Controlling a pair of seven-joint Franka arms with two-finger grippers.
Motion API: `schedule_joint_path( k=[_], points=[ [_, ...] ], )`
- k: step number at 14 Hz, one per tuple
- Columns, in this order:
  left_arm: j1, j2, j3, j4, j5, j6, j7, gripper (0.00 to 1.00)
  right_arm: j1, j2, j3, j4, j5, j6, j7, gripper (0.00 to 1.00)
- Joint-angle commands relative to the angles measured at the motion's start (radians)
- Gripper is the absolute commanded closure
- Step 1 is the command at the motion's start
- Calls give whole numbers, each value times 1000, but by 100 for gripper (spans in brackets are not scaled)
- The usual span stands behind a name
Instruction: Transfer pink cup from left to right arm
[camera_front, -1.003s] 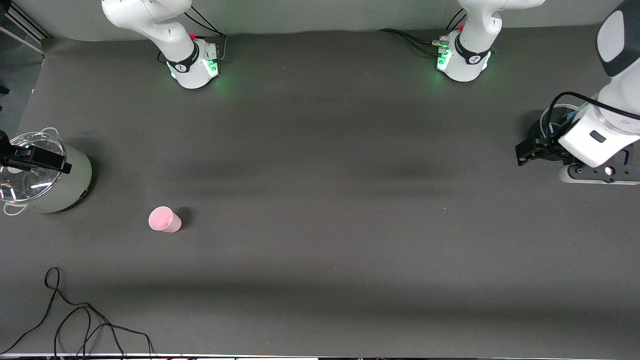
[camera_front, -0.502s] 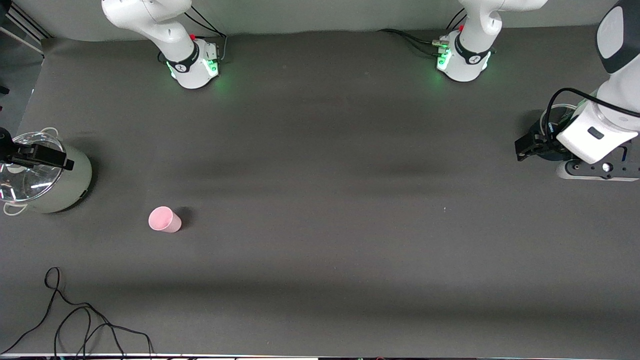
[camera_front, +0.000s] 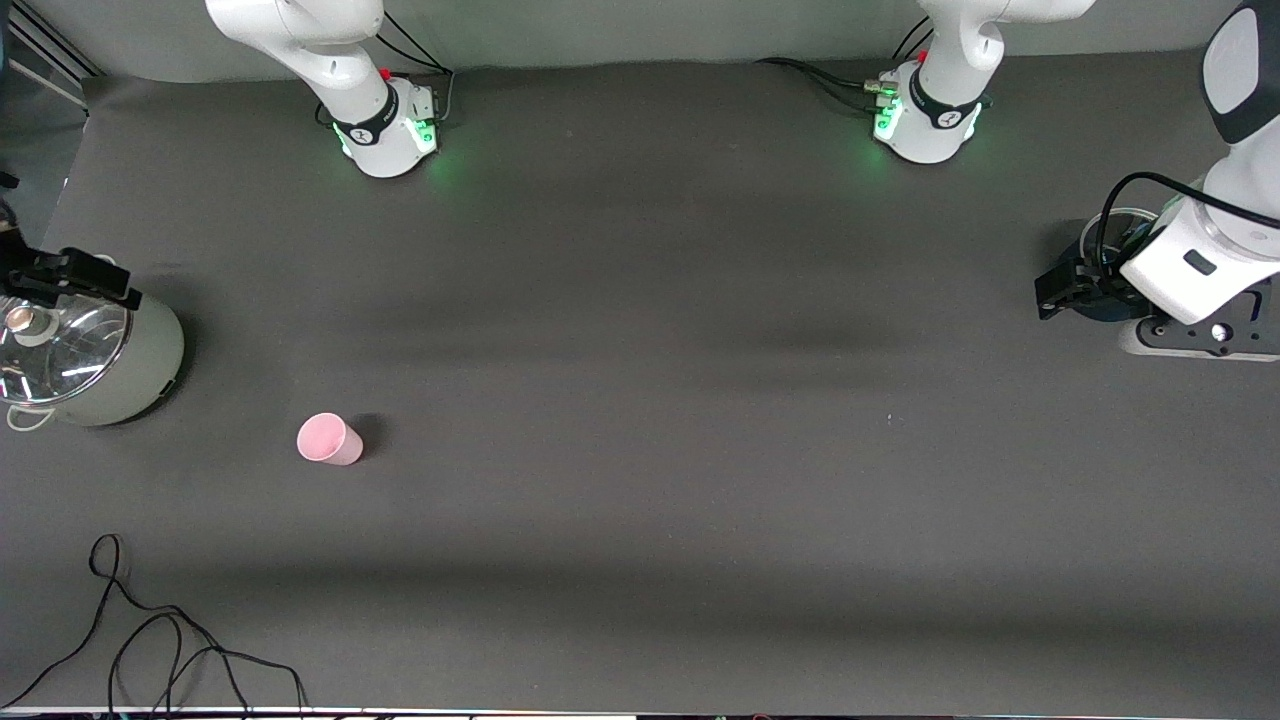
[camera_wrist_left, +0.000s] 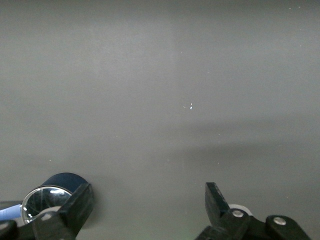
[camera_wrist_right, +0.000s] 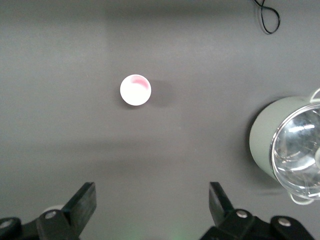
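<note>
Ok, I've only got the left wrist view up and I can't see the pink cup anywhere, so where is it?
Observer: The pink cup stands on the table toward the right arm's end, with nothing touching it.
Operator: Is the right gripper close to it?
Observer: No. The right gripper is open over the edge of the grey pot. The cup is nearer to the front camera than that pot.
Operator: And where does my left gripper sit in all that?
Observer: The left gripper is open at the left arm's end, by the dark blue pot. Most of the table lies between it and the cup.
</note>
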Motion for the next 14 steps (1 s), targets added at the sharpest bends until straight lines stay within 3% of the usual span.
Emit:
schedule_joint_path(
  k=[1,5,8,14],
  points=[
    [-5,-14,11,7,-37,-29,35,0,29,-50,10,-49,-45,53,13,0],
    [1,-14,12,10,-37,-29,38,0,31,-12,12,23,-53,-1,10,0],
    [3,-11,12,13,-36,-29,37,0,38,84,12,129,-53,-65,10,0],
    [3,-9,14,13,-23,-33,37,0,38,88,13,127,-51,-67,5,0]
  ],
)
